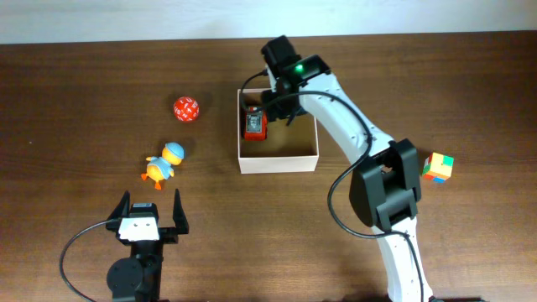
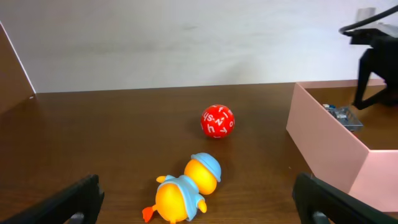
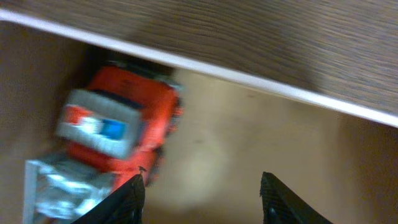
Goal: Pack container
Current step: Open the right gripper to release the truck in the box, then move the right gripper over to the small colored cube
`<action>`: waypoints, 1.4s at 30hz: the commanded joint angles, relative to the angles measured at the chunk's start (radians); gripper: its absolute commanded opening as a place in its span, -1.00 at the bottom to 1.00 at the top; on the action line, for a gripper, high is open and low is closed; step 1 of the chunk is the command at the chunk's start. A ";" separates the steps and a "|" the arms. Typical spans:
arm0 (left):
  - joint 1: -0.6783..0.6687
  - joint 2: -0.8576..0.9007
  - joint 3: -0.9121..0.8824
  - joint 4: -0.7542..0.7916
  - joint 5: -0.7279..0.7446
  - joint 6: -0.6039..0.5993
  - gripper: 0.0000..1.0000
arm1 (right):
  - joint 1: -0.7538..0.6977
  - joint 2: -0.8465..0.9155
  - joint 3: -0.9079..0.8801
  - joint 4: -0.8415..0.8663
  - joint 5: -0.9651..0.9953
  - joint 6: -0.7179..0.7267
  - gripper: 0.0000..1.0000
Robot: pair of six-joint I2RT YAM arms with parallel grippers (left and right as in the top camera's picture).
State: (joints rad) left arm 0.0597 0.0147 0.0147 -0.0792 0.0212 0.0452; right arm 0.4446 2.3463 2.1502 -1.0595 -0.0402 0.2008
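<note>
The container (image 1: pixel 278 161) is a shallow square white-walled box with a tan inside at the table's middle; it also shows in the left wrist view (image 2: pixel 336 146) and the right wrist view (image 3: pixel 249 130). A red toy truck (image 1: pixel 254 124) lies inside it by the left wall, seen too in the right wrist view (image 3: pixel 115 134). My right gripper (image 1: pixel 280 105) is open and empty over the box's far part, just right of the truck (image 3: pixel 202 199). My left gripper (image 1: pixel 152 211) is open and empty near the front edge, just in front of an orange and blue duck (image 1: pixel 163 163) (image 2: pixel 185 190).
A red ball with white marks (image 1: pixel 186 108) (image 2: pixel 217 121) lies left of the container. A multicoloured cube (image 1: pixel 438 167) sits at the right, beside the right arm. A pale wall stands beyond the table's far edge.
</note>
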 commanded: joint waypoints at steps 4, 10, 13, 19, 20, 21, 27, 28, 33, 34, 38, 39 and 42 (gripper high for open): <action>0.005 -0.008 -0.005 -0.002 -0.002 0.016 0.99 | -0.020 0.014 0.089 -0.075 -0.013 -0.057 0.16; 0.005 -0.008 -0.005 -0.002 -0.002 0.016 0.99 | -0.020 -0.008 0.312 -0.250 -0.013 -0.088 0.16; 0.005 -0.008 -0.005 -0.002 -0.002 0.016 0.99 | -0.022 -0.028 0.455 -0.355 0.022 -0.097 0.17; 0.005 -0.008 -0.005 -0.002 -0.002 0.016 0.99 | -0.084 -0.048 0.748 -0.602 0.159 -0.083 0.25; 0.005 -0.008 -0.005 -0.002 -0.002 0.016 0.99 | -0.108 -0.048 0.790 -0.641 0.158 -0.071 0.25; 0.005 -0.008 -0.005 -0.002 -0.002 0.016 0.99 | -0.129 -0.048 0.807 -0.640 0.149 -0.069 0.25; 0.005 -0.008 -0.005 -0.002 -0.002 0.016 0.99 | -0.298 -0.103 0.799 -0.639 0.040 -0.043 0.25; 0.005 -0.008 -0.005 -0.002 -0.002 0.016 0.99 | -0.338 -0.119 0.779 -0.639 0.041 -0.043 0.25; 0.005 -0.008 -0.005 -0.002 -0.002 0.016 0.98 | -0.456 -0.225 0.565 -0.639 0.081 -0.055 0.25; 0.005 -0.008 -0.005 -0.002 -0.002 0.016 0.98 | -0.473 -0.247 0.515 -0.639 0.095 -0.055 0.25; 0.005 -0.008 -0.005 -0.002 -0.002 0.016 0.99 | -0.571 -0.358 0.211 -0.639 0.167 -0.025 0.24; 0.005 -0.008 -0.005 -0.002 -0.002 0.016 0.99 | -0.632 -0.386 0.073 -0.635 0.164 0.000 0.25; 0.005 -0.008 -0.005 -0.002 -0.002 0.016 0.99 | -0.719 -0.390 -0.093 -0.596 0.135 -0.002 0.31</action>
State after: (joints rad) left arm 0.0597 0.0147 0.0147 -0.0792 0.0216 0.0452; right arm -0.1799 1.9755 2.2242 -1.6814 0.0860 0.1734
